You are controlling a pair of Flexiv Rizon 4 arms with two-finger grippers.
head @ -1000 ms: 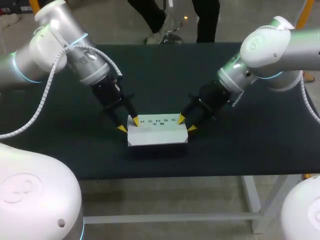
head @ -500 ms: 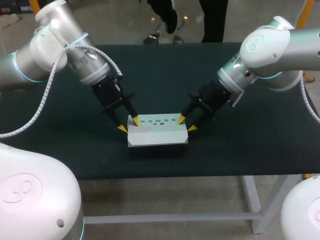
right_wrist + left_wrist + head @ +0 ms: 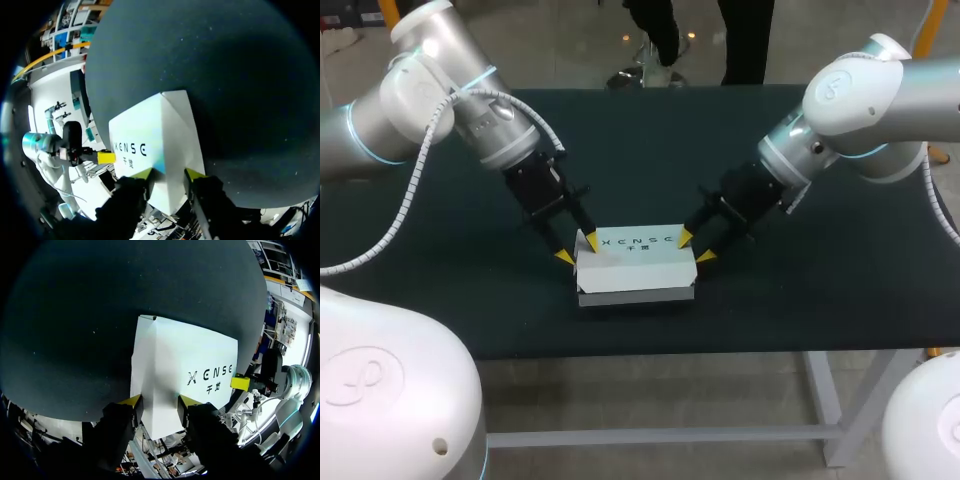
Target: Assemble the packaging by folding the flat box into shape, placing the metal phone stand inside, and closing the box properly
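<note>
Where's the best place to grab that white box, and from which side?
Probably by its short ends: the white box lies lengthwise across the table, its broad top likely too wide to span. Come in from either side, where the left gripper and right gripper sit at those ends.

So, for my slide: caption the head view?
Left gripper and right gripper hold opposite ends of the white box over the table.
</note>
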